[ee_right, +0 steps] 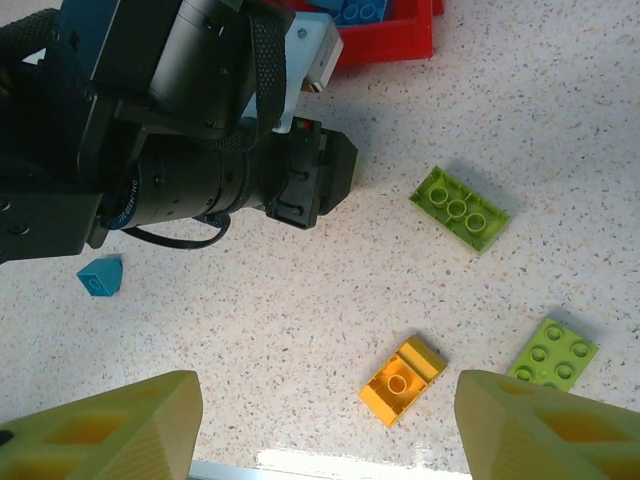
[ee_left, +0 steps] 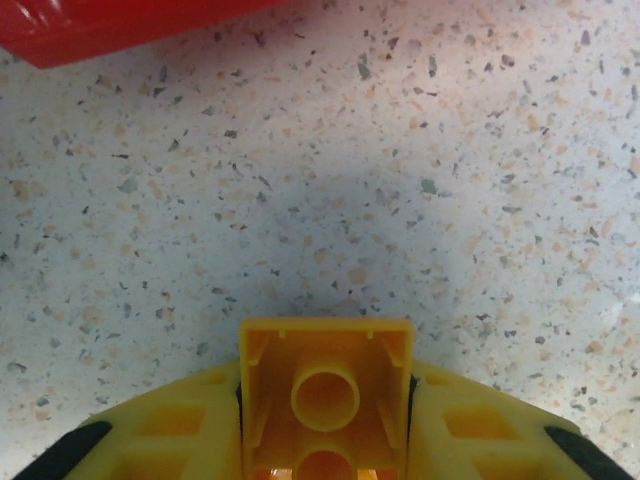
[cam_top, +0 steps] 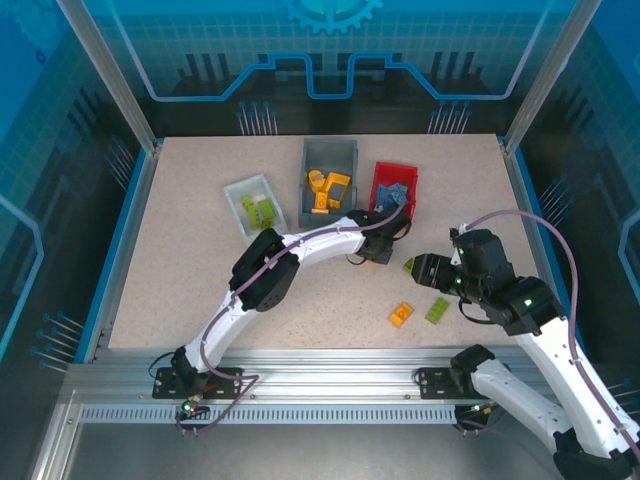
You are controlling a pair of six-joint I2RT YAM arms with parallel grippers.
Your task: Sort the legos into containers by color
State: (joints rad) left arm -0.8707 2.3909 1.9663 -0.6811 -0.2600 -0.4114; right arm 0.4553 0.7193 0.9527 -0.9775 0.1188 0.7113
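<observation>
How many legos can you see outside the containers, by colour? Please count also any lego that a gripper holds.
Green legos: 2
Orange lego: 1
Blue lego: 1
Yellow lego, held in the left gripper: 1
Total: 5

Three bins stand near the table's [cam_top: 180, 260] far edge: a white bin [cam_top: 233, 194] with lime bricks [cam_top: 258, 210], a grey bin [cam_top: 330, 152] with yellow bricks [cam_top: 328, 188], and a red bin [cam_top: 379, 185] with blue bricks [cam_top: 395, 196]. Toward the near edge lie an orange brick [cam_top: 401, 315] and a green brick [cam_top: 437, 310]. Another green brick [cam_top: 408, 264] lies just beside the right gripper [cam_top: 422, 272].
</observation>
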